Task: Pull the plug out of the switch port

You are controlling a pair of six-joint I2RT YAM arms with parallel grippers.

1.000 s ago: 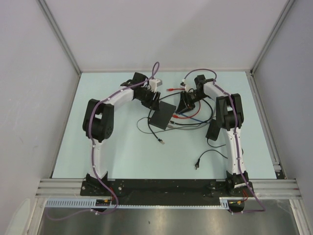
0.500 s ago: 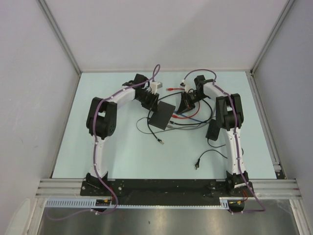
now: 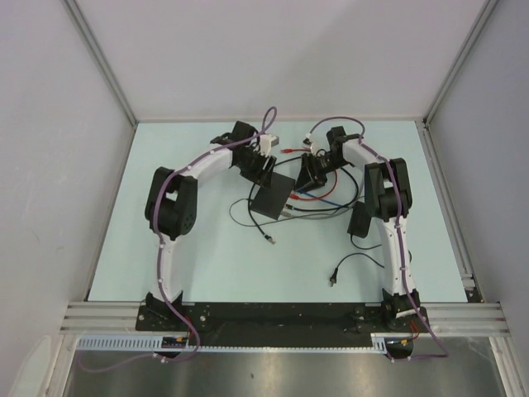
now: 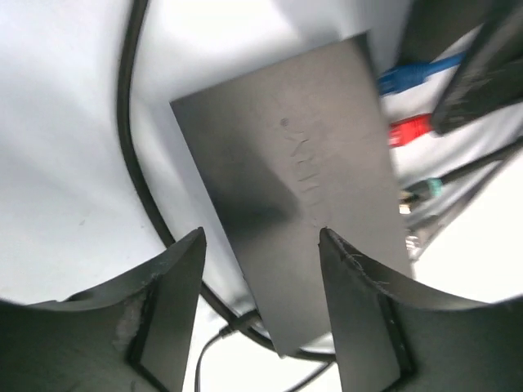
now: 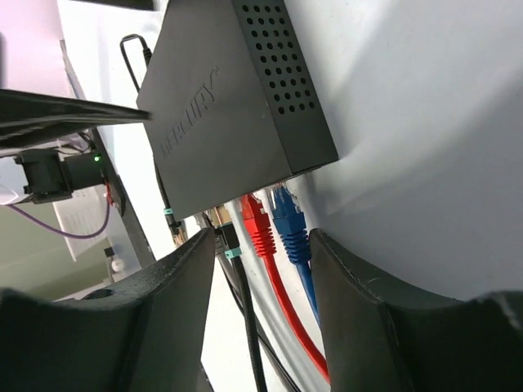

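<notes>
Switch (image 4: pixel 286 163) lies beneath the spread-open left end effector (image 4: pixel 260 237).

The flat matte-black rectangular switch (image 3: pixel 274 196) lies mid-way across the pale blue-green tabletop (image 3: pixel 207 248), with the left claw (image 3: pixel 264 168) just behind it and the right claw (image 3: pixel 310 175) to its right. A red plastic plug (image 5: pixel 257 220) sits beside a blue plastic plug (image 5: pixel 290 230) in its socket edge.

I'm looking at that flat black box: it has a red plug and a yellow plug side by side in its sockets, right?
Not quite. Next to the red plug sits a blue plug, not a yellow one. The right wrist view shows the two side by side in the sockets of the flat black box.
</notes>
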